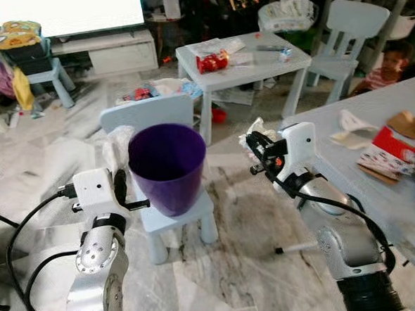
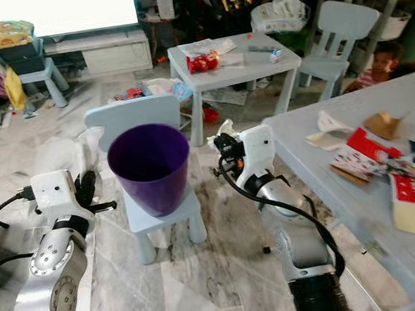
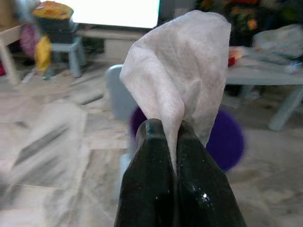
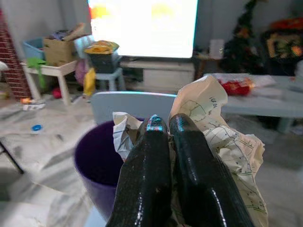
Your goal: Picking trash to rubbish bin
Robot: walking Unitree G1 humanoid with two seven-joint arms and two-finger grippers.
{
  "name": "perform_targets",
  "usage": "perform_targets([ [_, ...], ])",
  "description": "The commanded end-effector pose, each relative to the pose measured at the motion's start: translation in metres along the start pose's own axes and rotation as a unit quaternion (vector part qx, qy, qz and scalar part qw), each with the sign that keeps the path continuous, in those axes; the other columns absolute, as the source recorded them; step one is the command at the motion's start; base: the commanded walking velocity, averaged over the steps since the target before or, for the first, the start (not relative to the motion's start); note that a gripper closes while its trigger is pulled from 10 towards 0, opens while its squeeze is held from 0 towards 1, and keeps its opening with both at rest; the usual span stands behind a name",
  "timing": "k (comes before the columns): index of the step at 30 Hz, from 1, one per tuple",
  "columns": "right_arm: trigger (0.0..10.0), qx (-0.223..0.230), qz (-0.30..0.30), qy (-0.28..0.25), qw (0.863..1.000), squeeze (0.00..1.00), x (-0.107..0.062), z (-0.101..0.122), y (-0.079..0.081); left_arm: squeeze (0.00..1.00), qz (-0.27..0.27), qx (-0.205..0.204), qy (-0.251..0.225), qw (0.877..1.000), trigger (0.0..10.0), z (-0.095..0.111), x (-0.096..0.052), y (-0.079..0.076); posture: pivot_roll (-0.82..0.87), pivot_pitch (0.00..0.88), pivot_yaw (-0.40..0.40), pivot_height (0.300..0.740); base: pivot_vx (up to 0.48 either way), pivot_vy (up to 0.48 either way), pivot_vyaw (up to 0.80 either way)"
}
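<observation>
Two claws, trash held, bin between.
Head views: purple bin (image 1: 167, 165) on small chair (image 1: 179, 213), floor open around; left gripper (image 1: 119, 180) beside its rim, right gripper (image 1: 255, 147) apart.
Left wrist: fingers clamp tissue (image 3: 177, 85); bin blurred behind.
Right wrist: fingers pinch crumpled paper (image 4: 222, 137), apparently near bin rim.

We see a smooth purple plastic bin (image 1: 167, 166) on a matt plastic chair (image 1: 170, 214). Soft white tissue (image 3: 177, 85) and crumpled printed paper (image 4: 222, 137) sit between glossy black fingers (image 4: 147, 184).
</observation>
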State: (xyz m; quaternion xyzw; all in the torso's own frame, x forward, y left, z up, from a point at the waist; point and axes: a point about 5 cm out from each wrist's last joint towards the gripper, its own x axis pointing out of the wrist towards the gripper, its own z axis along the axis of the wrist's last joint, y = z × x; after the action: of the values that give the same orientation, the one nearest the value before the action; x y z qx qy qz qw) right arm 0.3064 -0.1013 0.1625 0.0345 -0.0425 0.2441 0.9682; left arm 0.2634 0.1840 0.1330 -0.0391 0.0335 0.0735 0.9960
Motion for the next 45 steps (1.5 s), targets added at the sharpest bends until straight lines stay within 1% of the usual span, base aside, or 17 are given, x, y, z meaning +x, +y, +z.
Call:
perform_targets([
  [1,0.0,-0.008,0.01,-0.007,1.0,0.0,0.0006,0.0051,0.0016,0.0,0.002,-0.001,-0.002,1.0,0.0,0.0015,0.0002,0.0004,0.09,0.086,-0.051,0.74,0.36,0.0,0.46],
  [3,0.0,-0.008,0.011,-0.007,1.0,0.0,0.0004,0.0051,0.002,0.0,0.002,-0.001,-0.002,1.0,0.0,0.0012,0.0004,0.0,0.09,0.086,-0.051,0.74,0.36,0.0,0.46],
  [16,0.0,-0.007,0.01,-0.006,1.0,0.0,0.0004,0.0049,0.0019,0.0,0.001,-0.002,0.0,1.0,0.0,0.0004,0.0011,-0.001,0.08,0.085,-0.053,0.74,0.362,0.0,0.0],
  [28,0.0,-0.006,0.012,-0.005,1.0,0.0,-0.0002,0.0043,0.0023,0.0,-0.001,-0.002,0.0,1.0,0.0,0.0002,0.0019,-0.0022,0.08,0.084,-0.052,0.74,0.361,0.0,0.69],
  [32,0.0,-0.008,0.012,-0.005,1.0,0.0,-0.0001,0.0041,0.0022,0.0,-0.002,-0.002,0.001,1.0,0.0,0.0001,0.0022,-0.0024,0.08,0.083,-0.052,0.74,0.36,0.0,0.0],
  [37,0.0,-0.007,0.012,-0.005,1.0,0.0,0.0002,0.004,0.0022,0.0,-0.002,-0.002,0.001,1.0,0.0,0.0,0.003,-0.003,0.08,0.08,-0.052,0.74,0.359,0.0,0.61],
  [45,0.0,0.0,0.005,-0.007,1.0,0.0,0.0012,0.0045,0.0006,0.0,-0.002,-0.001,0.004,1.0,0.0,-0.0015,0.0038,-0.0027,0.08,0.079,-0.051,0.74,0.339,0.0,0.0],
])
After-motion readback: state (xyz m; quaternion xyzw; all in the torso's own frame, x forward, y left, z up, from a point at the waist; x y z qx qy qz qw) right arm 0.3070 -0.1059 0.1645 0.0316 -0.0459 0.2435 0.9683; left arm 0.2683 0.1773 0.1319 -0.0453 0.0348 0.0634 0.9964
